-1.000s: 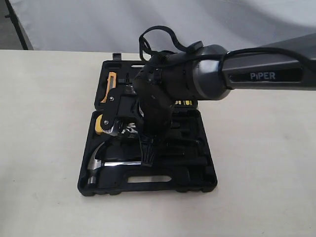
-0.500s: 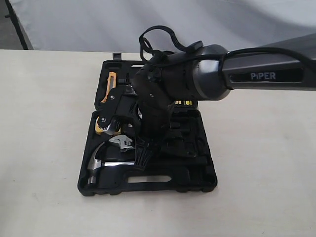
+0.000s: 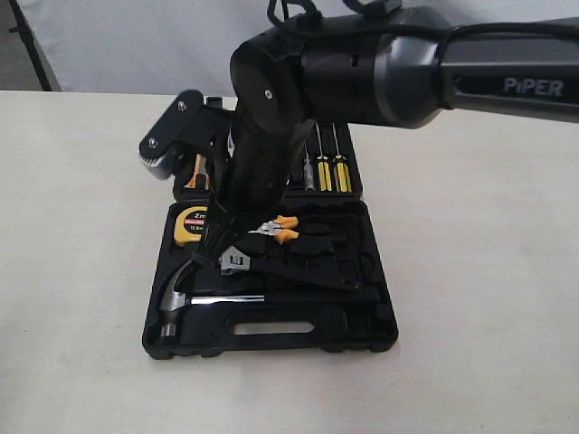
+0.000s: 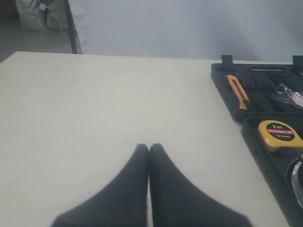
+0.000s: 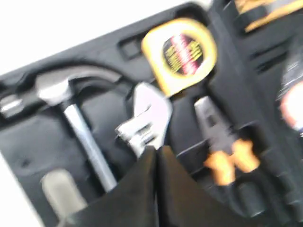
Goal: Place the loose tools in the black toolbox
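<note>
The hammer (image 3: 176, 298) and wrench (image 3: 233, 262) lie in recesses of the handle-side half of the open toolbox (image 3: 271, 342) on the desk (image 3: 81, 226). The right hand (image 5: 155, 150) hangs above the wrench, fingers pressed together, empty. The left hand (image 4: 149, 147), likewise closed and empty, is over the desk beside the toolbox.

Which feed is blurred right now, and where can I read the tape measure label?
Right wrist view: motion-smeared, the adjustable wrench and tape measure soft, label unreadable. Left wrist view: sharp beyond the defocused fingers; 2m on the tape measure reads clearly. Exterior view: crisp, even light, glare on the hammer steel.
</note>
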